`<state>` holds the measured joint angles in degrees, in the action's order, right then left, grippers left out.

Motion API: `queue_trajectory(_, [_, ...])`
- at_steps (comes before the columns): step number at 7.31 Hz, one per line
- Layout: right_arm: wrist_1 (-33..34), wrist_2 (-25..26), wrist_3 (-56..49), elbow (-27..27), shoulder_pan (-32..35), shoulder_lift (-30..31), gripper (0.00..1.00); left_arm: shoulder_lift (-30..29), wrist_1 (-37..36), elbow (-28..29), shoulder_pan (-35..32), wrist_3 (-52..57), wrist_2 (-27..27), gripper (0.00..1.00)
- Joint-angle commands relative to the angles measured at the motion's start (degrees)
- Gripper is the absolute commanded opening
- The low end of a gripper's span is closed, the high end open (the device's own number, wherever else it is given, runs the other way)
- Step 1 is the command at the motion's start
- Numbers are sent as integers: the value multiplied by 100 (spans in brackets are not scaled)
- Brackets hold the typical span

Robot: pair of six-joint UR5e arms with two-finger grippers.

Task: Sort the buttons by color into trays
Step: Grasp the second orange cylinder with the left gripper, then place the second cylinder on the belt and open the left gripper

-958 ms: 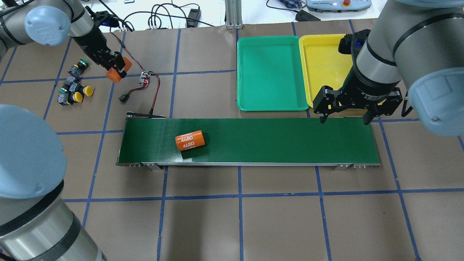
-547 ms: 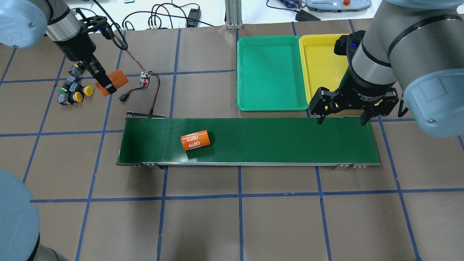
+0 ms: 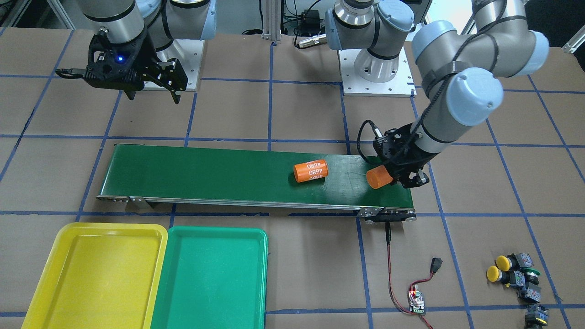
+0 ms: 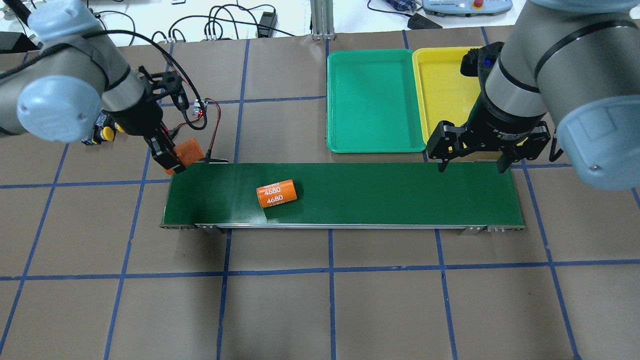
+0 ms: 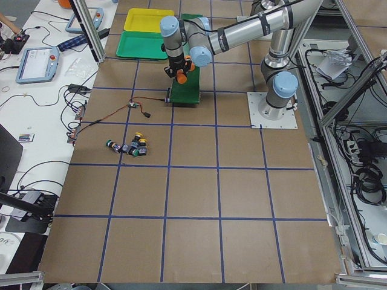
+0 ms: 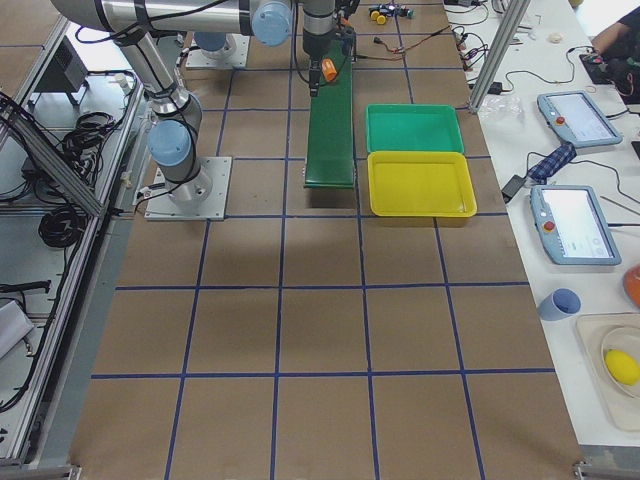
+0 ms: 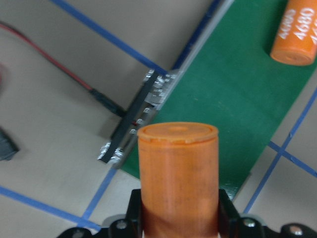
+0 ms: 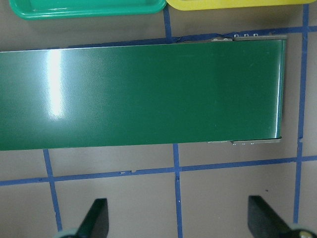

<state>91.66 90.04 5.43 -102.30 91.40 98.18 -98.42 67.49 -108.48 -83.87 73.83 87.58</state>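
Overhead exterior view tells most of it. The left gripper [image 4: 176, 157] is clamped on an orange cylinder [image 4: 188, 150], holding it sideways right at the end of the conveyor belt [image 4: 375, 192]. My guess is it's lining up to set it down behind the second cylinder [image 4: 276, 193], the one marked 4680 that's lying on the belt.

The right gripper [image 4: 471, 165] hangs over the belt's other end with its jaws spread wide and nothing in them. It's just beside the yellow tray [image 4: 442, 85] and green tray [image 4: 372, 100], probably parked to catch whatever rides along.

The buttons [image 3: 516, 275] sit in a clump out past the left arm, well apart from both trays, so nothing's sorted yet.

The table [image 4: 380, 310] is brown paper with a blue tape grid, and a little circuit board [image 3: 416, 301] with red wires lies near the belt. Side views show white benches with teach pendants [image 6: 575, 225] and cables.
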Motion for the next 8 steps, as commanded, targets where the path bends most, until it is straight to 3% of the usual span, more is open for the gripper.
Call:
queue_trajectory(1, [10,-21,2,9,0,8,100,103,-1141,-717,-183,560,617,0])
queue_trajectory(3, [10,-21,2,0,0,-1,100,131,-1089,-727,-200,571,524,0])
queue_trajectory(4, [1,-21,2,0,0,-1,100,104,-1089,-727,-200,571,384,42])
queue_trajectory(5, [10,-21,2,0,0,8,100,43,-1150,-718,-192,684,191,99])
queue_trajectory(8, [1,-21,2,0,0,-1,100,227,-1098,-569,-69,677,-56,100])
